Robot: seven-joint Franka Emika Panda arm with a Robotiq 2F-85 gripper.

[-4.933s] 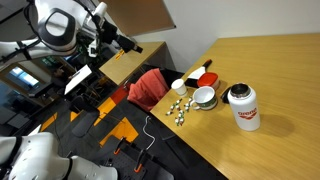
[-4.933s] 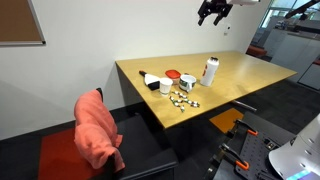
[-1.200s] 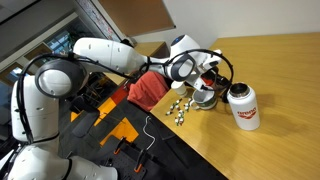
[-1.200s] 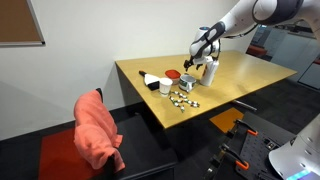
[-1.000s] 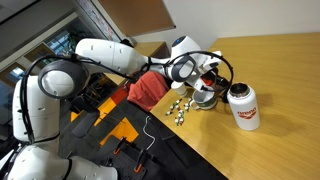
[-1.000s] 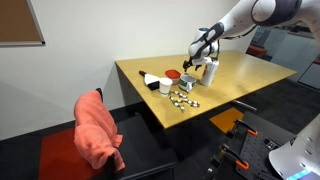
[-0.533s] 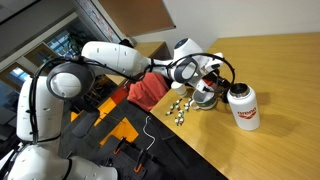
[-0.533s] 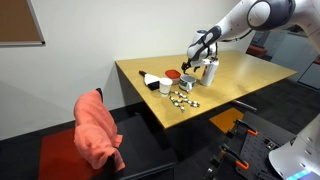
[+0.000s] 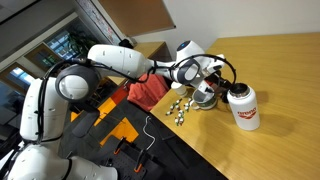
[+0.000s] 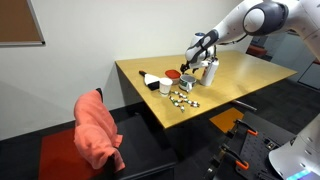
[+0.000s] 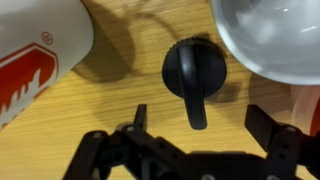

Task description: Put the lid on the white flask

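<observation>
while the fingers [image 11: 140,122] stand open along the bottom of the wrist view, one tip left of centre and the other far to the right, the lid [image 11: 195,70] lies flat on the worktop [image 11: 130,95] at the middle of the frame. it is a round black cap with a short black stub pointing toward the bottom edge. the stub reaches down into the gap between the two tips, and neither tip touches it. the flask [image 11: 40,45] fills the upper left corner, white with red lettering, near the lid but apart from it. a white cup [image 11: 270,35] takes the upper right corner, its rim just beside the lid's edge.

in an exterior view the arm comes in from the left and the fingers [image 9: 206,82] hang low over the tableware at the centre of the frame. the lid cannot be made out there. the flask [image 9: 243,106] stands upright at right of centre, its dark mouth uncovered. a cup [image 9: 203,98] sits just below the fingers, and a red cloth [image 9: 148,88] lies left of the worktop's edge.

in an exterior view the flask [image 10: 211,70] stands upright on the worktop [image 10: 245,85], right of centre in the upper half of the frame. the fingers [image 10: 193,62] are just to its left, and a red piece [image 10: 173,74] lies further left.
</observation>
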